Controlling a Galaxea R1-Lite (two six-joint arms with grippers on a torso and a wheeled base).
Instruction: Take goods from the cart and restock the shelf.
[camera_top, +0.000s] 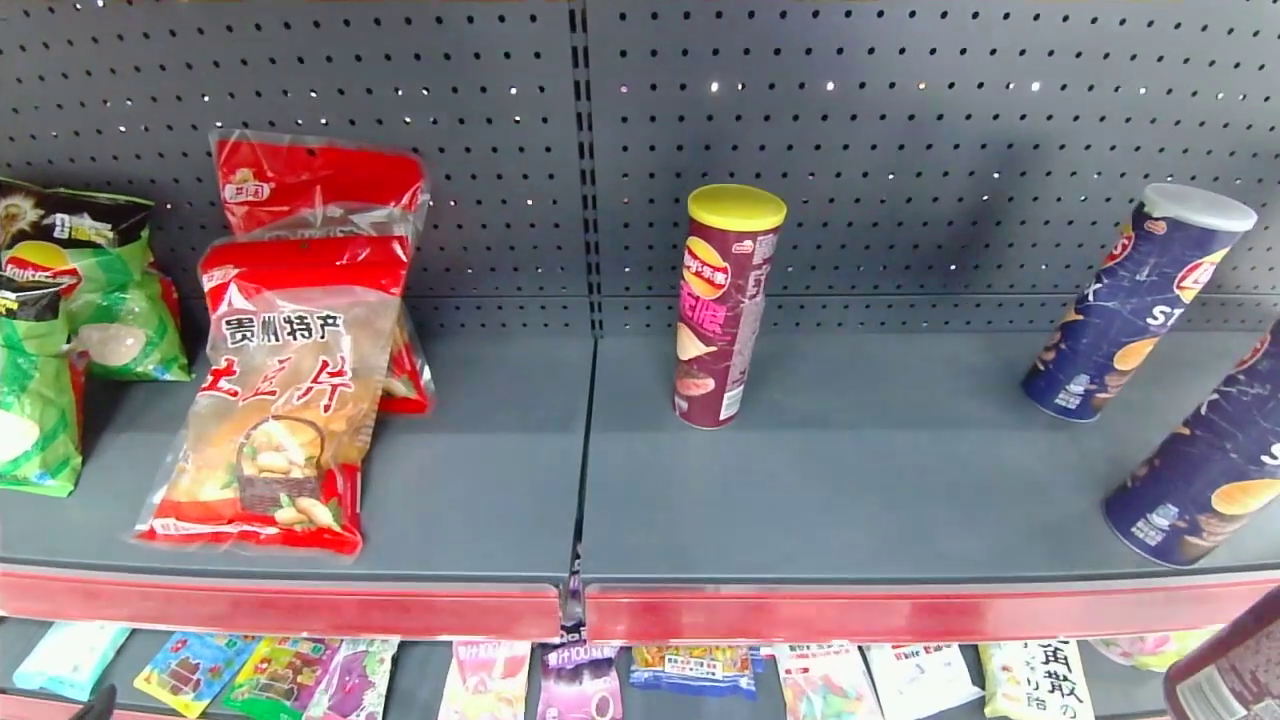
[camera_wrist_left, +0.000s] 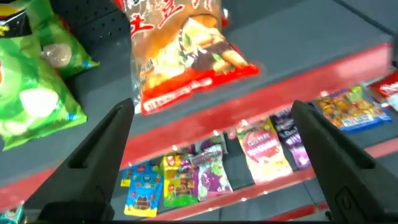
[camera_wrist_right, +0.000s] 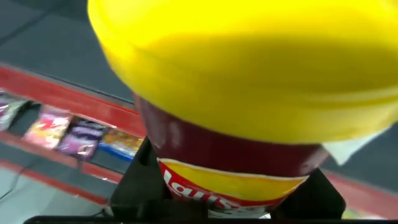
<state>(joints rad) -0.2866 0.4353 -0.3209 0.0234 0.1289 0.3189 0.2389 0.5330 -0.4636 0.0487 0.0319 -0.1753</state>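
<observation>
While right pincer (camera_wrist_right: 227, 199) clamps maroon can (camera_wrist_right: 236, 143) between both fingers, yellow lid nearest wrist, red front edge of shelf (camera_wrist_right: 68, 93) lies beyond it. Left pincer (camera_wrist_left: 211, 109): fingers spread wide, nothing held; red potato-slice bag (camera_wrist_left: 180, 56) on shelf just ahead of fingertips.

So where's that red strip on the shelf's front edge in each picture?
Head view: the red strip runs across the picture's lower part.
Left wrist view: red strip between the potato-slice bag and the colourful packets, beyond the open left gripper.
Right wrist view: red strip behind the yellow-lidded tube.
Shared landmark: the colourful packets just beneath it.
</observation>
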